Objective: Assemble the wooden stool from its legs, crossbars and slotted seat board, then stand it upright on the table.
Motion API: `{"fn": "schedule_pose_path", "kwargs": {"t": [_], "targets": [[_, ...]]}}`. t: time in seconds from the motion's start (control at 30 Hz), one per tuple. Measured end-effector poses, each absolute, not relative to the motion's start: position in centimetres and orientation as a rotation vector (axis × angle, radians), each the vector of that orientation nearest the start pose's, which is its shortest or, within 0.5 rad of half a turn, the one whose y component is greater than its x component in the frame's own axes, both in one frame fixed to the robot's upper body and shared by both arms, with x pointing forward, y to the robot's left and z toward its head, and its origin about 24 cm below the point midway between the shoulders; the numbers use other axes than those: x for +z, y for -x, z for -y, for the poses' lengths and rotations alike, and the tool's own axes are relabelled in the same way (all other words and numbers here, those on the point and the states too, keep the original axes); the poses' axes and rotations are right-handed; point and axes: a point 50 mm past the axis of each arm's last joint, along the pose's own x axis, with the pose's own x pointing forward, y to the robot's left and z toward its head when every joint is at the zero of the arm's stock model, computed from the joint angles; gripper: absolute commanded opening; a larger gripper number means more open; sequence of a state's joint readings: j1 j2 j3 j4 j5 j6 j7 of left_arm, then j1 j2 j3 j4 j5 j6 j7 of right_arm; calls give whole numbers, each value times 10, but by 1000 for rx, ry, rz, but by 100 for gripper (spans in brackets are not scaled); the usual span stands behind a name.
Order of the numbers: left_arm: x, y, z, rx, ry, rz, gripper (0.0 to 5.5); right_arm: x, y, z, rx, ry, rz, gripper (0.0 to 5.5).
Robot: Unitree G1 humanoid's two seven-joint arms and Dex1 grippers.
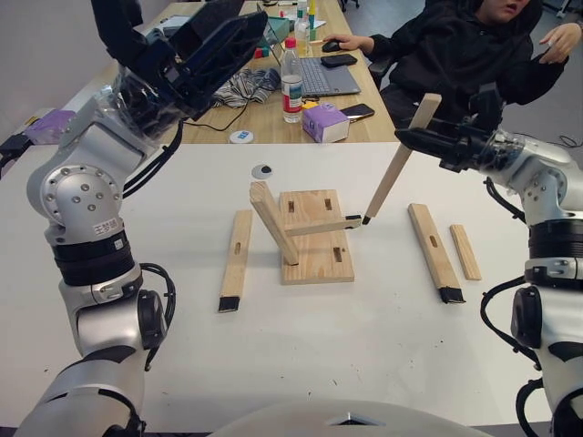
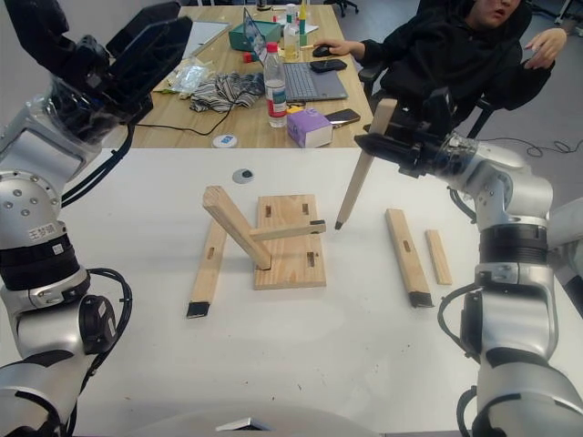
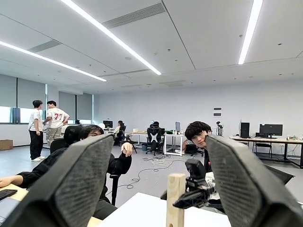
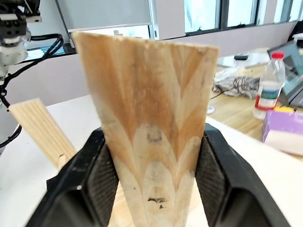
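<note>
Seat board [image 1: 316,237] lies flat on the white tabletop [image 1: 301,355], slots facing up. One leg [image 1: 273,221] stands in it, tilted toward the board's far left corner and covering the slot at its foot. A crossbar [image 1: 323,224] juts from that leg above the board, its dark end just past the right edge.

My right pincer [image 4: 154,184] is clamped on the top of a second leg [image 1: 399,162], up and to the right of the seat board. That leg slants down so its dark tip hangs just beside the board's right edge, near the crossbar's end. I cannot tell whether the tip touches the tabletop.

My left pincer [image 3: 160,142] is spread wide and holds nothing, raised well above and beyond the board's left side.

Left of the seat board lies a loose leg [image 1: 236,259]. Right of it lies another leg [image 1: 435,250], with a short crossbar [image 1: 465,251] farther right.

Beyond the seat board, on a wooden desk, stand a clear bottle [image 1: 291,82] and a purple box [image 1: 325,123]. Their print is too small for me to read, and I cannot tell what either one holds.
</note>
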State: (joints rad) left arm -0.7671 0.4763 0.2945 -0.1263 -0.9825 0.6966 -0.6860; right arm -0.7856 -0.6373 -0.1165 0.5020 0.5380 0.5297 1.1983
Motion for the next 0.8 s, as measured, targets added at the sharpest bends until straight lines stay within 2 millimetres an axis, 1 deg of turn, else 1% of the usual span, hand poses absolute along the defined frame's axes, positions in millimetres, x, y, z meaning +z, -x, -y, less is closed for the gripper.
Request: {"fn": "schedule_pose_path", "kwargs": {"t": [0.17,0.23,0.33,0.4,0.43,0.47,0.53,0.57,0.6,0.67,0.8], "targets": [[283,-298,-176,-1067,336,397,352,160,-329,236,1097,-296,-173,206],[282,-300,-179,-1055,336,386,352,157,-327,231,1122,-383,-146,206],[280,-302,-183,-1043,343,364,352,165,-325,232,1137,-424,-97,206],[280,-302,-183,-1041,346,360,352,167,-324,230,1146,-422,-93,206],[279,-303,-184,-1042,348,359,352,164,-322,227,1155,-427,-95,206],[279,-303,-184,-1044,350,357,352,156,-322,221,1165,-449,-109,206],[279,-303,-185,-1042,353,356,352,144,-319,221,1152,-464,-136,206],[279,-303,-185,-1042,355,357,352,140,-319,216,1154,-478,-124,206],[279,-303,-185,-1045,357,351,352,134,-319,216,1142,-483,-125,206],[278,-303,-184,-1041,359,340,352,130,-318,218,1130,-471,-112,206],[280,-301,-183,-1040,351,346,352,131,-317,220,1144,-449,-109,206]]}}
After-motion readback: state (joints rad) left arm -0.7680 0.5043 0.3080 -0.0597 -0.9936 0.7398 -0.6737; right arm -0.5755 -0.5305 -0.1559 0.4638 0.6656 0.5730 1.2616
